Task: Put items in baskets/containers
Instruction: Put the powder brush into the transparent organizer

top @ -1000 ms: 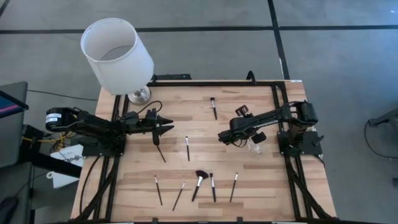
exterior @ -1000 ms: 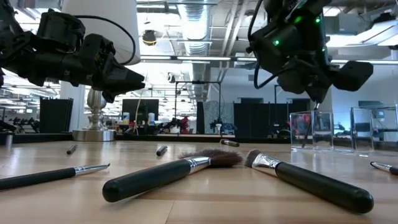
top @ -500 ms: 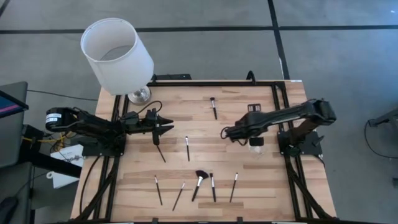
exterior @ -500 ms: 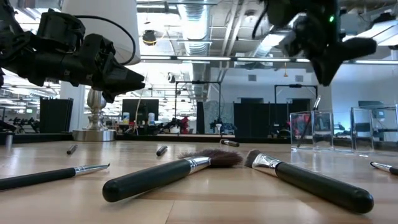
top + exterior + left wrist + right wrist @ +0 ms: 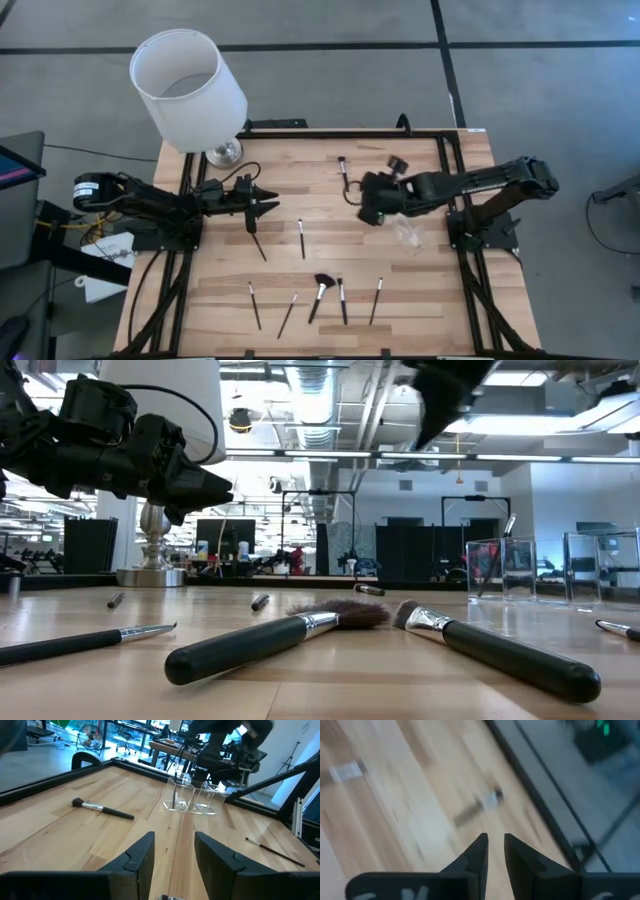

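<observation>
Several slim black-handled brushes lie flat on the wooden table: one by the far edge (image 5: 343, 172), one mid-table (image 5: 301, 238), one (image 5: 258, 243) below my left gripper, and a near row that includes the fluffy-headed one (image 5: 320, 295). The clear container (image 5: 410, 235) stands right of centre, and a brush (image 5: 497, 555) leans inside it. My left gripper (image 5: 268, 205) hovers open over the table's left half. My right gripper (image 5: 362, 200) hangs in the air left of the container, fingers a narrow gap apart (image 5: 495, 850) and empty. The far-edge brush (image 5: 480, 807) shows blurred ahead of it.
A white lampshade (image 5: 188, 88) on a metal foot (image 5: 222, 152) stands at the table's far left corner. A black frame (image 5: 445, 160) borders the table. Bare wood lies between the two grippers and between the mid-table brushes and the near row.
My right gripper has risen from above the container and swung toward the table's far edge and the brush lying there, turning as it went. The brush in the container stays leaning where it was. My left arm has kept still.
</observation>
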